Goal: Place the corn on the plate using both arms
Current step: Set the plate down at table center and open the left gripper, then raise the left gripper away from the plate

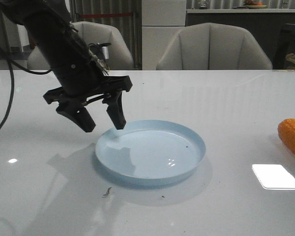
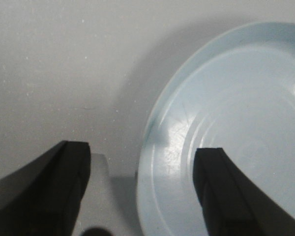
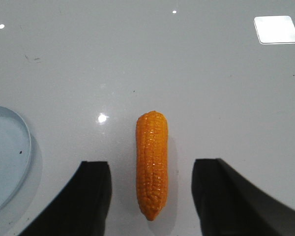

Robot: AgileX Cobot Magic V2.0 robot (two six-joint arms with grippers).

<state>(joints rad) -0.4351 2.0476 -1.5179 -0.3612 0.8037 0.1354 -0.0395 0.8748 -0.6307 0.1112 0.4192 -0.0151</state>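
Note:
The pale blue plate [image 1: 152, 169] lies on the white table, empty. My left gripper [image 1: 104, 126] is open and hovers over the plate's left rim, one finger outside the rim and one over the plate [image 2: 246, 98]. The orange corn [image 1: 293, 137] lies on the table at the far right, cut off by the picture's edge. In the right wrist view the corn [image 3: 152, 162] lies lengthwise between my open right gripper's [image 3: 152, 189] two fingers, apart from both. The plate's edge [image 3: 19, 162] shows to one side. The right gripper is out of the front view.
A bright light reflection [image 1: 275, 176] lies on the glossy table near the corn. Two beige chairs [image 1: 214, 46] stand behind the table's far edge. A black cable [image 1: 7, 93] hangs at the left.

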